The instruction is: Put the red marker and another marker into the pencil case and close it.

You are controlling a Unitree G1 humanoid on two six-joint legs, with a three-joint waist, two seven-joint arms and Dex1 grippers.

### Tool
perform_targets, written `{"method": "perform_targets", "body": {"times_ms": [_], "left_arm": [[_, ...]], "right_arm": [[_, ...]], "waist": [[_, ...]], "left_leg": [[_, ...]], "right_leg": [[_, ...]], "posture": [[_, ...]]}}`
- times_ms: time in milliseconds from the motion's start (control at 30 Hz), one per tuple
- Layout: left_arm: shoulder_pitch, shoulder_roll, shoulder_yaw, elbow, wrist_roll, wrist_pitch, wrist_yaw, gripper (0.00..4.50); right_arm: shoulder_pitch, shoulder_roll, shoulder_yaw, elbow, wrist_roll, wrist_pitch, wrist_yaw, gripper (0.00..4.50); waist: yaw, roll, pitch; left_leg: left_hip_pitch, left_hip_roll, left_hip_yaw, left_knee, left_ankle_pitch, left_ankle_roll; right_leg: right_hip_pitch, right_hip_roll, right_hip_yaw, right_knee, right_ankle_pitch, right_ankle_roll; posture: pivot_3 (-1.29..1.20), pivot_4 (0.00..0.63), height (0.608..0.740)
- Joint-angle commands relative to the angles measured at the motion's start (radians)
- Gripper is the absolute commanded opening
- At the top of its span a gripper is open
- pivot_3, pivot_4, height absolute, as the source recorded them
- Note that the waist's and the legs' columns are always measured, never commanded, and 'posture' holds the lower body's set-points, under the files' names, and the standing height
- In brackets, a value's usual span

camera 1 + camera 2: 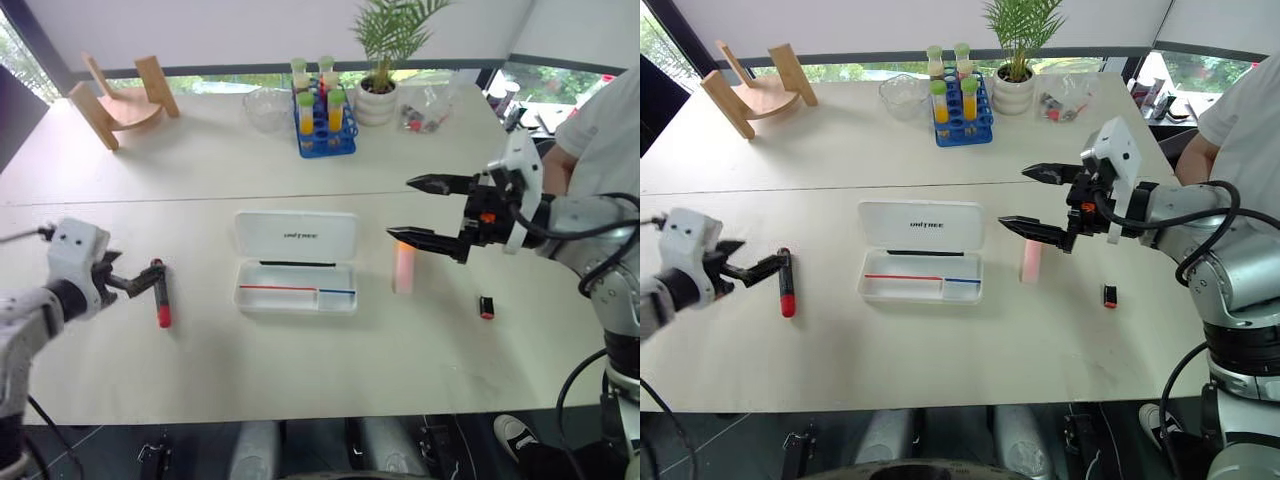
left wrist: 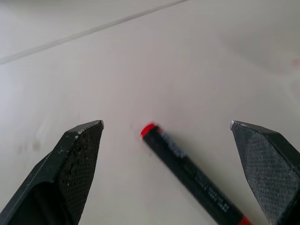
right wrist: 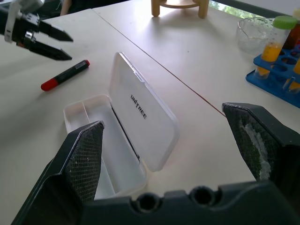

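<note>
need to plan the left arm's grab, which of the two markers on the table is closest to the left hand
The red marker, lying just beyond the open left hand, left of the pencil case. The pale orange-capped marker lies on the case's other side.

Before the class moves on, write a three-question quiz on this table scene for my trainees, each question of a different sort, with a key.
1. True or false: the pencil case lies with its lid open.
2. Which gripper is nearer the red marker? A) left gripper B) right gripper C) both equally near
3. Fill in: the pink-and-orange marker lies on the table between the case and a small black-and-____ piece.

Key:
1. True; the lid stands back and an empty tray shows inside.
2. A; its open fingers point at the marker without holding it.
3. red
</note>
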Motion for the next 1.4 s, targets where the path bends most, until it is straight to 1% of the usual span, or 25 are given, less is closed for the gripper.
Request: {"method": "perform_targets", "body": {"times_ms": [33,167,267,367,400,433,600,667,733,767,833,900,1000,1067,1133,1200,1267,1333,1400], "left_arm": [[-0.042,-0.125,0.055,-0.107,0.007,0.147,0.177,4.48],[-0.117,-0.277,0.080,-0.095,0.065,0.223,0.345,4.48],[-0.163,-0.339,0.071,-0.040,0.102,0.211,0.412,4.48],[-0.188,-0.363,0.060,0.016,0.113,0.195,0.426,4.48],[-0.190,-0.364,0.055,0.031,0.112,0.193,0.423,3.97],[-0.193,-0.368,0.055,0.042,0.110,0.194,0.421,3.67],[-0.186,-0.367,0.045,0.045,0.097,0.227,0.403,1.18],[-0.180,-0.359,0.046,0.029,0.093,0.244,0.396,0.31],[-0.185,-0.324,0.044,0.019,0.079,0.252,0.363,0.27],[-0.184,-0.283,0.023,0.016,0.068,0.235,0.321,0.27],[-0.205,-0.183,-0.020,0.004,0.014,0.160,0.172,0.27],[-0.235,-0.058,-0.083,-0.026,-0.058,0.040,-0.058,0.27],[-0.278,0.094,-0.163,-0.057,-0.138,-0.121,-0.362,0.27],[-0.298,0.176,-0.222,-0.053,-0.167,-0.224,-0.547,0.27],[-0.344,0.236,-0.314,-0.025,-0.170,-0.348,-0.746,0.27],[-0.405,0.247,-0.401,0.040,-0.132,-0.463,-0.860,0.27],[-0.478,0.219,-0.493,0.128,-0.064,-0.589,-0.930,0.27],[-0.567,0.152,-0.603,0.267,0.043,-0.768,-0.985,0.27],[-0.628,0.082,-0.677,0.390,0.107,-0.894,-1.030,0.27]], "right_arm": [[-0.021,0.008,-0.004,0.001,-0.008,-0.025,0.003,4.50],[-0.036,0.004,-0.008,0.002,-0.002,-0.017,0.013,4.50],[-0.039,-0.012,-0.033,-0.013,0.043,0.024,0.031,4.50],[-0.033,-0.039,-0.061,-0.040,0.107,0.084,0.052,4.50],[-0.029,-0.050,-0.070,-0.049,0.126,0.102,0.058,4.50],[-0.024,-0.059,-0.077,-0.057,0.140,0.115,0.062,4.50],[-0.013,-0.083,-0.100,-0.059,0.140,0.117,0.048,4.50],[-0.011,-0.082,-0.103,-0.060,0.138,0.114,0.038,4.50],[-0.010,-0.078,-0.101,-0.063,0.135,0.111,0.029,4.50],[-0.010,-0.077,-0.100,-0.064,0.133,0.109,0.024,4.50],[-0.009,-0.073,-0.098,-0.064,0.128,0.105,0.014,4.50],[-0.014,-0.070,-0.095,-0.061,0.125,0.102,0.008,4.50],[-0.020,-0.067,-0.085,-0.054,0.117,0.091,0.001,4.50],[-0.028,-0.064,-0.077,-0.047,0.109,0.083,-0.004,4.50],[-0.028,-0.062,-0.080,-0.052,0.106,0.079,-0.014,4.50],[-0.027,-0.059,-0.083,-0.058,0.105,0.079,-0.023,4.50],[-0.018,-0.059,-0.094,-0.067,0.109,0.079,-0.033,4.50],[-0.005,-0.056,-0.107,-0.086,0.112,0.084,-0.054,4.50],[0.012,-0.054,-0.120,-0.107,0.116,0.088,-0.075,4.50]], "waist": [[0.002,-0.001,0.000],[0.002,-0.002,-0.001],[0.001,-0.002,-0.001],[0.001,-0.002,-0.001],[0.001,-0.001,-0.001],[0.002,-0.001,-0.001],[0.002,-0.001,-0.002],[0.002,-0.001,-0.002],[0.001,-0.001,-0.002],[0.001,-0.001,-0.002],[0.000,-0.002,-0.001],[0.003,-0.004,0.000],[0.002,-0.004,0.001],[0.001,-0.003,0.001],[-0.002,-0.003,0.001],[-0.002,-0.003,0.001],[-0.001,-0.003,0.001],[0.002,-0.003,0.001],[0.004,-0.004,0.001]], "left_leg": [[0.000,0.000,0.000,0.000,0.000,0.000],[0.001,-0.001,-0.001,0.001,0.001,-0.002],[0.001,-0.001,-0.001,0.000,0.002,-0.003],[0.001,-0.001,-0.001,0.000,0.002,-0.003],[0.001,-0.001,-0.001,0.000,0.002,-0.003],[0.001,-0.001,-0.001,0.000,0.002,-0.003],[0.002,-0.002,-0.001,0.000,0.002,-0.003],[0.002,-0.002,0.000,0.000,0.002,-0.004],[0.002,-0.002,0.000,0.000,0.002,-0.004],[0.002,-0.002,0.000,0.000,0.002,-0.004],[0.002,-0.002,-0.001,-0.001,0.002,-0.004],[0.001,-0.002,-0.001,-0.001,0.004,-0.006],[-0.001,-0.002,-0.002,-0.003,0.006,-0.016],[0.000,-0.002,0.001,-0.003,0.005,-0.018],[0.000,-0.003,0.002,-0.004,0.005,-0.017],[0.000,-0.002,0.001,-0.005,0.005,-0.017],[0.000,-0.001,0.001,-0.005,0.005,-0.017],[0.000,-0.001,0.000,-0.005,0.005,-0.017],[-0.001,-0.001,0.000,-0.003,0.005,-0.016]], "right_leg": [[0.000,0.000,0.000,0.000,0.000,0.000],[0.001,0.000,0.000,0.000,0.000,0.000],[0.001,0.000,0.000,0.000,0.001,0.000],[0.001,0.000,0.000,0.000,0.001,0.000],[0.001,0.000,0.000,0.000,0.001,0.000],[0.001,0.000,0.000,0.000,0.001,0.000],[0.002,-0.001,0.000,0.000,0.001,0.000],[0.002,-0.001,0.000,0.000,0.001,0.000],[0.003,-0.001,0.000,0.000,0.001,0.000],[0.003,-0.001,0.000,0.000,0.001,0.000],[0.002,-0.001,0.000,0.000,0.001,0.000],[0.000,0.000,-0.001,0.001,0.001,0.000],[-0.001,-0.002,-0.002,0.000,0.001,-0.001],[0.000,-0.003,-0.001,-0.002,0.001,-0.001],[0.000,-0.003,0.000,-0.002,0.001,0.000],[-0.001,-0.002,0.000,-0.003,0.001,0.000],[-0.001,0.000,-0.001,-0.003,0.001,-0.001],[-0.001,0.001,-0.001,-0.003,0.001,-0.001],[0.000,0.001,-0.001,-0.003,0.001,0.000]], "posture": [[0.00,0.150,0.740],[0.00,0.150,0.740],[0.00,0.150,0.740],[0.00,0.150,0.740],[0.00,0.150,0.740],[0.00,0.150,0.740],[0.00,0.150,0.740],[0.00,0.150,0.740],[0.00,0.150,0.740],[0.00,0.150,0.740],[0.00,0.150,0.740],[0.00,0.150,0.740],[0.00,0.150,0.740],[0.00,0.150,0.740],[0.00,0.150,0.740],[0.00,0.150,0.740],[0.00,0.150,0.740],[0.00,0.150,0.740],[0.00,0.150,0.740]]}}
